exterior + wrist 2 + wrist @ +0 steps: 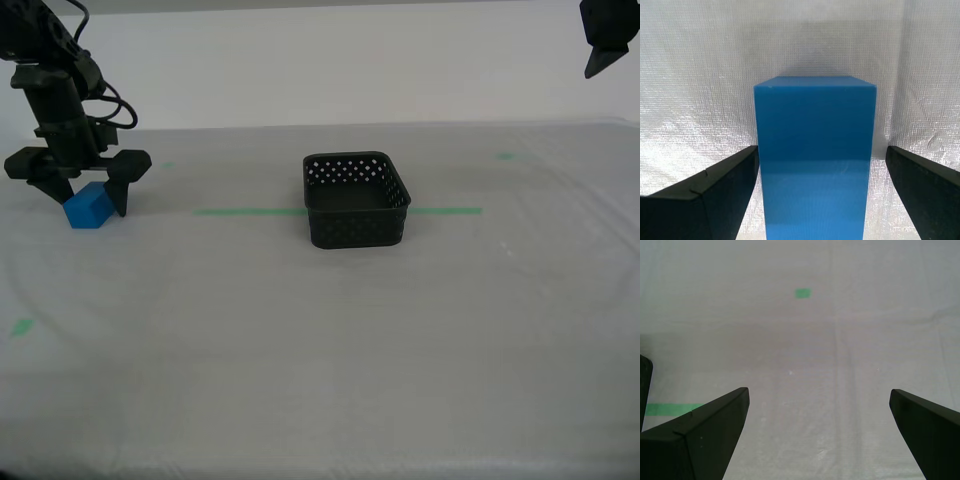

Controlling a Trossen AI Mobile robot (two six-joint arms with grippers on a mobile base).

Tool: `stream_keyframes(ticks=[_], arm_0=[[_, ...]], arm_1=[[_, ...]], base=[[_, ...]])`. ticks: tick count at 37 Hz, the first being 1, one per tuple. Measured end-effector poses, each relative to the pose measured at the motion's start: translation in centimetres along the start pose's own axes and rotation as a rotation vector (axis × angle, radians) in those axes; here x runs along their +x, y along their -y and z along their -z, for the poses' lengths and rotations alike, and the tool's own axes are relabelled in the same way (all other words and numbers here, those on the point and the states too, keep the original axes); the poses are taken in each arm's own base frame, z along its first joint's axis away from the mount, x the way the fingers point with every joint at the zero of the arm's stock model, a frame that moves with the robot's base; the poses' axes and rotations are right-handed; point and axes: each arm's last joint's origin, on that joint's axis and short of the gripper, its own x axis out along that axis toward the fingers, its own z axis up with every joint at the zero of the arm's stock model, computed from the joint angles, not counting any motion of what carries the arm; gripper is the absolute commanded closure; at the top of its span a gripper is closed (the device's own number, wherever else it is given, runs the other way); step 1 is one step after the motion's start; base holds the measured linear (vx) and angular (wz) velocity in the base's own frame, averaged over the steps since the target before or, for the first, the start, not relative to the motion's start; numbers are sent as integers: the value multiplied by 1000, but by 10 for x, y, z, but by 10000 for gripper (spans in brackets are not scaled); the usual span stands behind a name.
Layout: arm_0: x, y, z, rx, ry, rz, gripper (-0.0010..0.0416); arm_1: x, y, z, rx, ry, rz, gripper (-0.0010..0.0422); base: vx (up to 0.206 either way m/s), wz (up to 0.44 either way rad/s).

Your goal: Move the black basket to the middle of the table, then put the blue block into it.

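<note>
The blue block [88, 206] rests on the table [300, 350] at the exterior view's left. My second gripper [92, 205] is lowered around it and open, one finger on each side. In the second wrist view the blue block [815, 150] fills the gap of my second gripper [822, 150]; one finger [715, 190] is close against it, the other stands apart. The black basket [360, 230] stands upright and empty near the table's middle, across the green tape line [240, 211]. My first gripper [600, 55] hangs high at the exterior view's upper right, open over bare sheeting in its own view [819, 390].
Small green tape marks [22, 326] [508, 155] lie on the sheeting. The first wrist view shows a green mark [802, 292], a strip of green tape [670, 409] and a dark edge [644, 385] that I cannot identify.
</note>
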Motion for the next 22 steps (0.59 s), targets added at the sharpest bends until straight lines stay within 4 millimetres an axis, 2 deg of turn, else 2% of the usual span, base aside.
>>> stream_keyframes(ticks=[12,16,22], arm_0=[[0,0,0,0,0,0,12],[0,0,0,0,0,0,12],[0,0,0,0,0,-1,12]], arm_1=[[0,0,0,-6,-2,0,72],[0,0,0,-15,-2,0,100],[-1,1,1,-37,-7,1,168]], base=[[0,0],[0,0],[0,0]])
